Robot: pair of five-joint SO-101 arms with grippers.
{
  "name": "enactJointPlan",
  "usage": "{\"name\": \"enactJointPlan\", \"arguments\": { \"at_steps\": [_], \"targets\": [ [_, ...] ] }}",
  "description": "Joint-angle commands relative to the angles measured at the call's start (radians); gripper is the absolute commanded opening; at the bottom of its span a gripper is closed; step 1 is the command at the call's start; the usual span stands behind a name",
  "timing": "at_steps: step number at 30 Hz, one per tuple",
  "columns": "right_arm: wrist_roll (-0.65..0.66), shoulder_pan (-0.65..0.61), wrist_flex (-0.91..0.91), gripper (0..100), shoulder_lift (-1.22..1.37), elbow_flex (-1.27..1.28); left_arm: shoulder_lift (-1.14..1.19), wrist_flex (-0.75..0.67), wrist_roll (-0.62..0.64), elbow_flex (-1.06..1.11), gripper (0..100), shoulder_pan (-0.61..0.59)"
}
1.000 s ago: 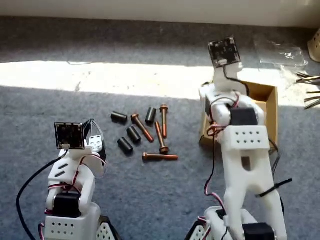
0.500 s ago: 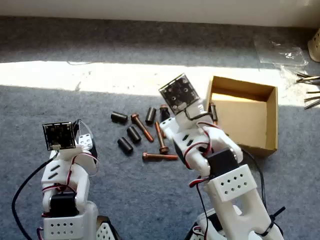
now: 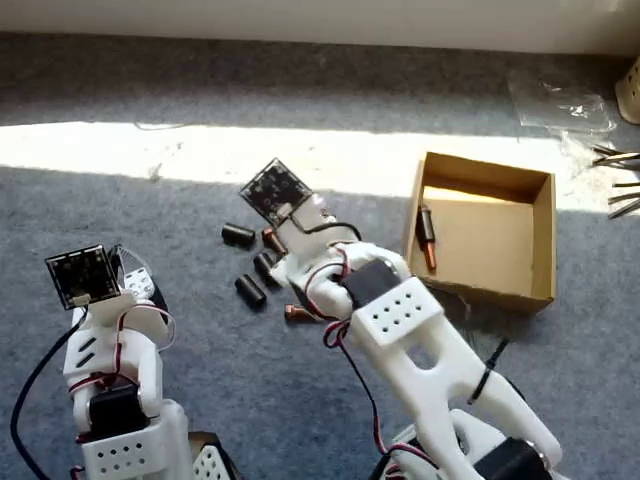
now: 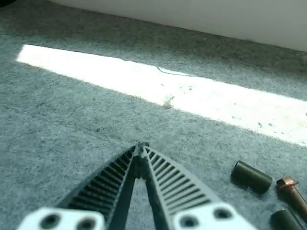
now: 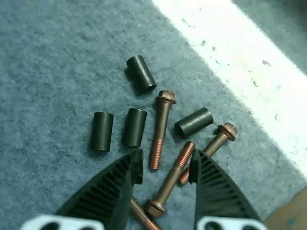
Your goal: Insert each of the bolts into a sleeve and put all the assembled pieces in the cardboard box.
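Nearest the right arm's wrist, the bolts (image 5: 160, 129) lie loose on the grey carpet (image 3: 250, 400), four copper-coloured ones crossing or touching, each with a flanged head and a threaded end. They look like stiff, solid metal, dense for their size and round enough to roll or twist in a pinch. The sounder hold is probably across the plain shank just behind the head, leaving the threaded end free to enter a bore. The right gripper (image 5: 166, 160) hangs over them with its jaws moderately apart and nothing held. One bolt's threaded half lies in the gap below, and whether a finger touches any metal cannot be told. Just beyond the bolts are the sleeves (image 5: 134, 127), four short dark tubes on their sides, two of them side by side. They look rigid and smooth, likely to roll, and are best taken across the outer wall so the bore is left open. In the high view this pile sits just left of centre, partly under the right arm. At the left of that frame the left gripper (image 4: 140, 149) is off to the side of the pile over bare carpet, its jaws pressed together and empty. Farther off, at the right of the frame, the cardboard box (image 3: 490, 250) stands open with one assembled piece (image 3: 427, 232) lying beside its left wall, well apart from the pile. Behind everything a sunlit strip (image 3: 150, 155) crosses the carpet.
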Motion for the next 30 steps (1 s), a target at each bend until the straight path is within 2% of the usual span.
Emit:
{"name": "enactJointPlan", "arguments": {
  "at_steps": [1, 7, 11, 22, 30],
  "targets": [
    [0.009, -0.053, -0.027, 14.8, 0.093, -0.120, -0.007, 0.000, -0.002, -0.056, 2, -0.008],
    [0.009, -0.067, 0.013, 14.8, 0.305, -0.257, -0.007, -0.003, -0.006, -0.051, 2, -0.038],
    [0.008, -0.067, 0.166, 14.8, 0.446, -0.421, -0.007, -0.005, -0.005, -0.050, 2, -0.088],
    [0.005, -0.122, 0.470, 14.8, 0.740, -0.840, -0.007, -0.005, -0.005, -0.048, 2, -0.094],
    [-0.011, -0.153, 0.518, 14.8, 0.872, -0.963, -0.007, -0.005, -0.005, -0.048, 2, -0.096]
  ]
}}
